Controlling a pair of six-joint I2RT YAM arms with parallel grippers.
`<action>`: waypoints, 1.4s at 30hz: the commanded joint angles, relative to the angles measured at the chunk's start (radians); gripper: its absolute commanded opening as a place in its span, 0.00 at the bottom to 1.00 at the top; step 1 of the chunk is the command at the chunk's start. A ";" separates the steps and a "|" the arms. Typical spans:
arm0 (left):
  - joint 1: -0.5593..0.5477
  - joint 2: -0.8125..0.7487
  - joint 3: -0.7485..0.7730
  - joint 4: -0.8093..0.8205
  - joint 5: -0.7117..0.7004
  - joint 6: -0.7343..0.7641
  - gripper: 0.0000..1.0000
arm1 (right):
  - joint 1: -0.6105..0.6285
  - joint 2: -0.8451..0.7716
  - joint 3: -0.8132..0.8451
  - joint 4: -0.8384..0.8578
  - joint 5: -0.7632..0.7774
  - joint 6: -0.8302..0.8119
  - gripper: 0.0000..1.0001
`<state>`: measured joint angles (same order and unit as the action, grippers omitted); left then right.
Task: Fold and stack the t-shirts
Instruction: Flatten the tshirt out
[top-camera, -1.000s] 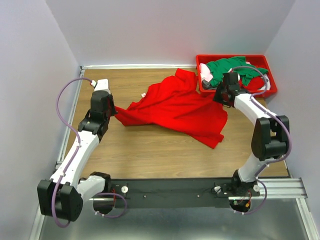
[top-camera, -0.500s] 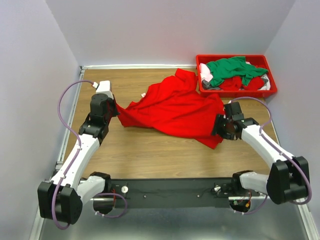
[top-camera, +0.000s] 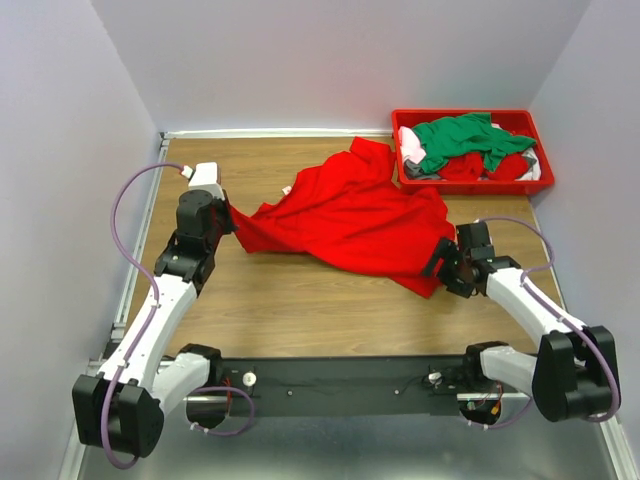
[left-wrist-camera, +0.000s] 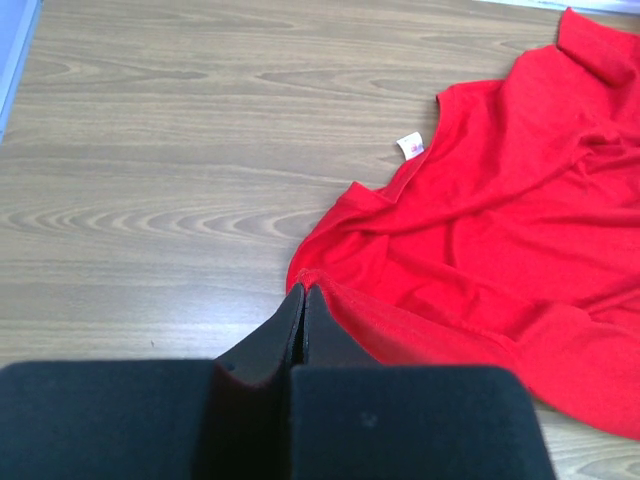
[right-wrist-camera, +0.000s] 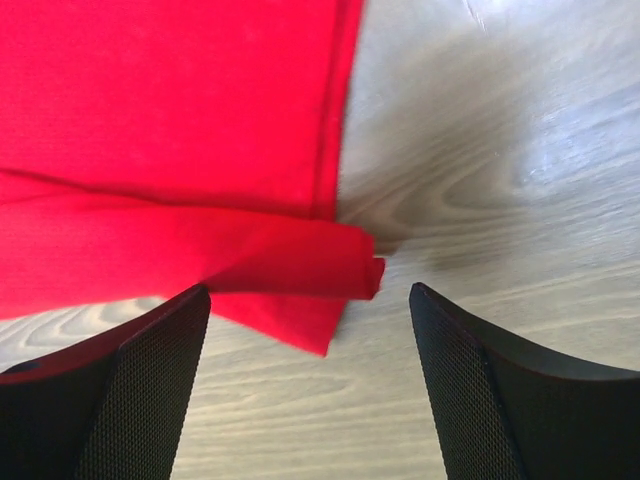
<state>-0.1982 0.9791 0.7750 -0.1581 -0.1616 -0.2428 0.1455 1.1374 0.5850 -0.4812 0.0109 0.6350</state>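
You find the red t-shirt (top-camera: 350, 212) lying crumpled across the middle of the table (top-camera: 300, 305). Your left gripper (left-wrist-camera: 302, 302) is clamped on the shirt's left corner, with the hem pinched between its closed fingers. Your right gripper (right-wrist-camera: 305, 295) has its fingers spread wide, and the shirt's folded near-right corner lies on the wood between them, ungripped. Other t-shirts (top-camera: 462, 140), a green one on top, sit heaped in the red bin (top-camera: 465, 114) at the far right.

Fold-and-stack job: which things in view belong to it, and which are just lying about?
Job:
red t-shirt, crumpled
green t-shirt, red shirts beneath it
left tool, shut on the red t-shirt's edge
right tool, open at its corner

Lying about:
red bin holding the pile
wooden table
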 joint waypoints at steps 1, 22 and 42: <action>0.005 -0.028 -0.013 0.029 0.020 0.022 0.00 | -0.021 0.033 -0.071 0.133 -0.069 0.057 0.86; 0.006 -0.025 -0.011 0.028 0.007 0.022 0.00 | -0.021 -0.022 -0.042 0.172 -0.130 -0.054 0.09; 0.009 -0.373 -0.101 -0.024 -0.240 -0.122 0.00 | -0.021 -0.447 0.013 -0.571 -0.655 -0.087 0.65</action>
<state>-0.1974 0.6971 0.7136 -0.2123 -0.3161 -0.3202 0.1291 0.7334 0.5751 -0.9314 -0.5385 0.5514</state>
